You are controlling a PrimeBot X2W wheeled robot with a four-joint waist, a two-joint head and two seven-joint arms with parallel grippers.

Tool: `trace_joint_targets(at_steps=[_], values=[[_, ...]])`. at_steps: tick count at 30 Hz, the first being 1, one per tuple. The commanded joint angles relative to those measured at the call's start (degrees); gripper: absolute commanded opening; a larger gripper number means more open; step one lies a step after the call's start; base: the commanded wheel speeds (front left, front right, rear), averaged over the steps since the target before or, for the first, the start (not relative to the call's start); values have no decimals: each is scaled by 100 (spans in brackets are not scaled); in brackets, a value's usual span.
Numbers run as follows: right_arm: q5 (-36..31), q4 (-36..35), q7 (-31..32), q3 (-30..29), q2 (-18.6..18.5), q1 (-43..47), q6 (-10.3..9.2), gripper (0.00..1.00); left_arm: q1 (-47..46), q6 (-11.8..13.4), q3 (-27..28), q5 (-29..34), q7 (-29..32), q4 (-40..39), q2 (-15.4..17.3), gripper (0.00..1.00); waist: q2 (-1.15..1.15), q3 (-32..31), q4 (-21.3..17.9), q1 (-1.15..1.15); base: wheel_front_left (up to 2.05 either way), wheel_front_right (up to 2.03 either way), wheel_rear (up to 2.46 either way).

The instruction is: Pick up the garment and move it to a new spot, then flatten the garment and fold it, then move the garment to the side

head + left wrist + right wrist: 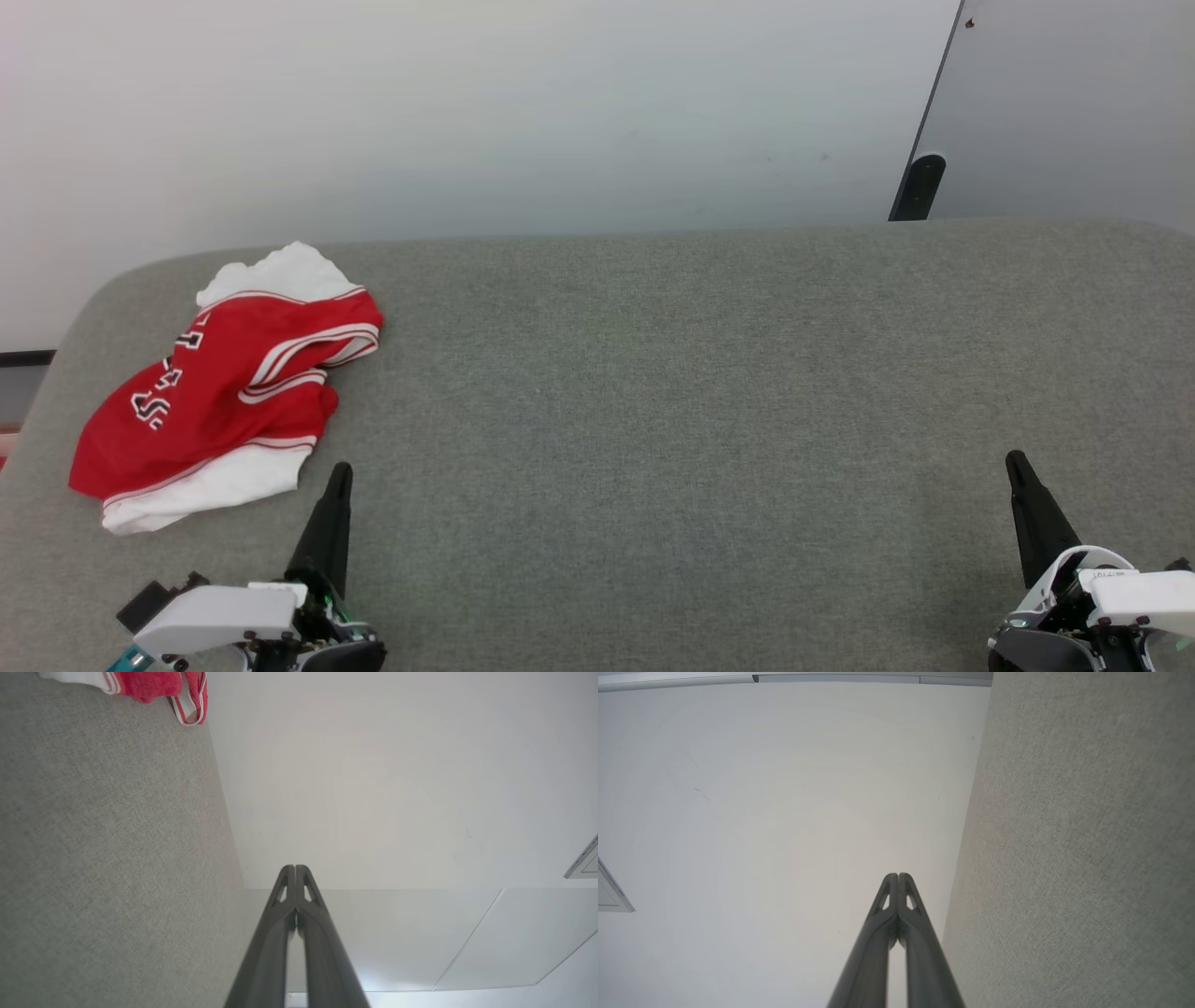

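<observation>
Here, in the head view, the garment (219,383) lies crumpled at the far left of the grey table (700,373), near its rounded corner, with the red body up and white panels poking out at top and bottom. The left gripper (338,474) sits just beside the garment's near right edge, apart from it, its fingers pressed together on nothing. The right gripper (1016,462) is well apart at the lower right, likewise clenched and empty. Black white-outlined letters run across the red, but folds break them up and I cannot read a word. No brand label is visible. The garment looks light, limp and a bit slick, so it should sag and slide when lifted. The striped trim or the white hem nearest the left gripper seems the firmest hold.

In the left wrist view, the left gripper (295,868) is closed, tips touching. A corner of the garment (154,683) lies on the table at the top left.

In the right wrist view, the right gripper (899,876) is closed too, with the table's grey cloth at the right.
</observation>
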Motion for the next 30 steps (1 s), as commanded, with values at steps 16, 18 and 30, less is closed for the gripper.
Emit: trace_joint_targets(at_steps=[16,18,30], values=[[-20,258,-34,21,23,125,1,100,199,8,-14,58,-57,216,-50,100,0,0,2,0,0,0,0],[-46,269,-68,45,20,76,1,100,183,8,-18,113,-105,197,-32,100,0,0,3,0,0,0,0],[-725,411,-414,482,-174,-256,0,100,92,80,-171,973,-462,159,178,100,0,-10,17,0,0,0,0]])
